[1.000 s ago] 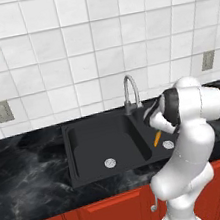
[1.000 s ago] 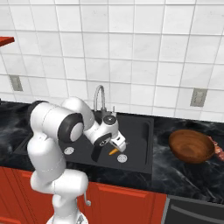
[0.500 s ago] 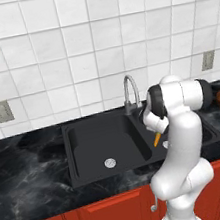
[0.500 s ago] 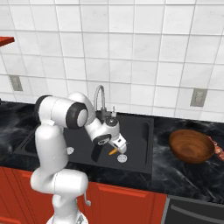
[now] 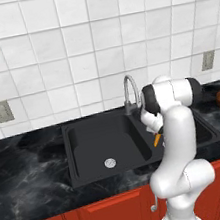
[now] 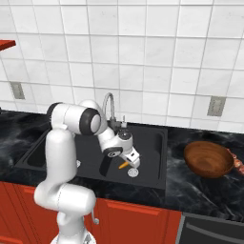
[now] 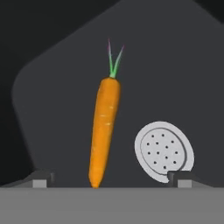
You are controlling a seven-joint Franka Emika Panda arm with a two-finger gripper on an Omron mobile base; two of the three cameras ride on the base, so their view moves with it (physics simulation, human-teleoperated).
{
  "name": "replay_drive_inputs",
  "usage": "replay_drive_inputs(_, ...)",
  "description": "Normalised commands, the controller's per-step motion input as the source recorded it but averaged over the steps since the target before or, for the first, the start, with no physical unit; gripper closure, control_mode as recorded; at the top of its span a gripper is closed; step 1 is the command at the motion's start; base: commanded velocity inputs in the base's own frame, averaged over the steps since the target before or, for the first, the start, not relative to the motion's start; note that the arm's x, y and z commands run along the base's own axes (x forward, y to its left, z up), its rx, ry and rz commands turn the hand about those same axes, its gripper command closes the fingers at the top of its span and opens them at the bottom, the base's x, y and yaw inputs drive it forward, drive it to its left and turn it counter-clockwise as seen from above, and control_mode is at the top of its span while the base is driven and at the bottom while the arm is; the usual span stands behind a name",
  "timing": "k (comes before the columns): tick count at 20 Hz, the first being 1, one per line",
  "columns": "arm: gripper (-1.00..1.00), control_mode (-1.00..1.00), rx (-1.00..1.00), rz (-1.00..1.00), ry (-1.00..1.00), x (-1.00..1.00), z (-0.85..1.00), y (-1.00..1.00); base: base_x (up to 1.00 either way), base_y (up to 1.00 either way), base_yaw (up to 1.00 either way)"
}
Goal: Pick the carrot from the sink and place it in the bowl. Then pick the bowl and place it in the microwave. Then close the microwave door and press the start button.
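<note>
The carrot (image 7: 104,131) lies on the floor of the black sink (image 6: 152,143), in its right basin beside a round silver drain (image 7: 164,151). It is orange with a short green top. My gripper (image 7: 111,181) hangs open just above it, one fingertip (image 7: 42,178) on each side of its thin end, touching nothing. From the right base view the gripper (image 6: 125,161) is down inside the basin over the carrot (image 6: 123,165). The brown bowl (image 6: 208,159) stands on the counter to the right of the sink. The microwave and its door are out of view.
A curved silver faucet (image 5: 129,91) rises at the back of the sink, close behind my arm. The left basin has its own drain (image 5: 109,163). Black marble counter (image 5: 25,166) runs on both sides, with red cabinets below and a tiled wall behind.
The arm has swung left and folded in, bringing the hand lower into the right basin over the carrot. The jaws stayed open and the carrot has not moved.
</note>
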Motion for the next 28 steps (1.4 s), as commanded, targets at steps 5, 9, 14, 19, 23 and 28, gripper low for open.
replay_drive_inputs(5, -1.0, -1.0, 0.0, 0.0, 0.04, 0.46, -0.05, -0.01, 0.0, 0.0, 0.0)
replay_drive_inputs(9, -1.0, -1.0, 0.0, 0.0, 0.04, 0.29, -0.14, -0.06, 0.0, 0.0, 0.0)
replay_drive_inputs(14, -1.0, -1.0, 0.0, 0.0, 0.06, 0.19, -0.2, -0.1, 0.0, 0.0, 0.0)
replay_drive_inputs(19, -1.0, -1.0, 0.01, 0.0, 0.05, 0.08, -0.09, -0.14, 0.0, 0.0, 0.0)
replay_drive_inputs(23, -1.0, -1.0, 0.0, 0.0, 0.02, 0.02, 0.0, 0.0, 0.0, 0.0, 0.0)
replay_drive_inputs(28, -1.0, -1.0, 0.0, 0.0, 0.0, 0.25, -0.02, 0.0, 0.0, 0.0, 0.0)
